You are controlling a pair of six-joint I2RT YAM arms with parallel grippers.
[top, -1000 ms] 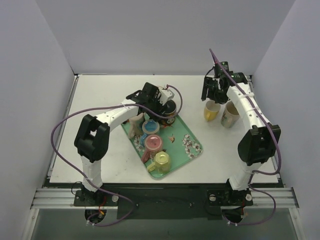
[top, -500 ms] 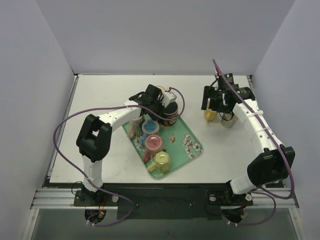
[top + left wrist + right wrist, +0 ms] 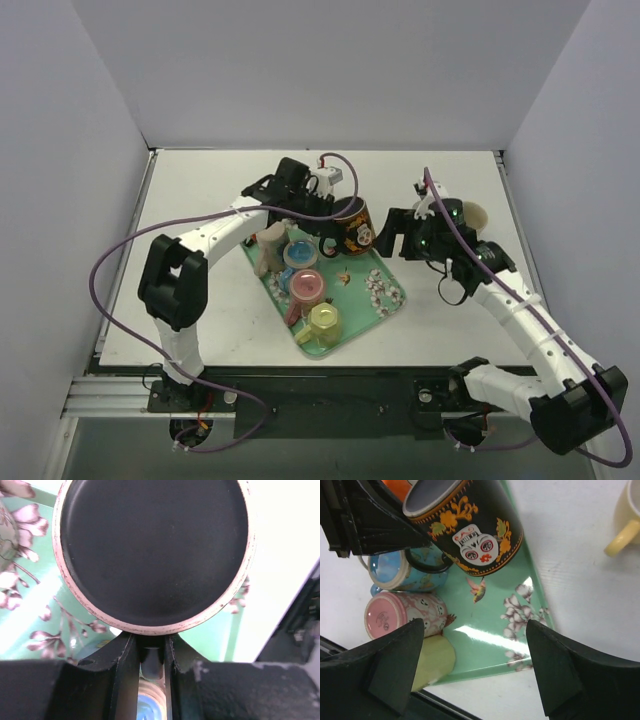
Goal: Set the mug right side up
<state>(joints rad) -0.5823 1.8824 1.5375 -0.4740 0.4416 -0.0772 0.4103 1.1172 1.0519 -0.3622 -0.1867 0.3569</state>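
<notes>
Aloft over tray (image 3: 358, 258) edge, mug (image 3: 352, 222) pinched in left gripper (image 3: 151, 650); right gripper (image 3: 474, 625) spread.

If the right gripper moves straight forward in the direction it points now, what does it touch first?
Most likely the green tray, near its flowered edge. The black mug hangs just above that line, so depth is uncertain.

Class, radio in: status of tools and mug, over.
Left tool shut on mug. Mug held tilted over tray. Right tool open, facing mug. Cups crowd tray below.
</notes>
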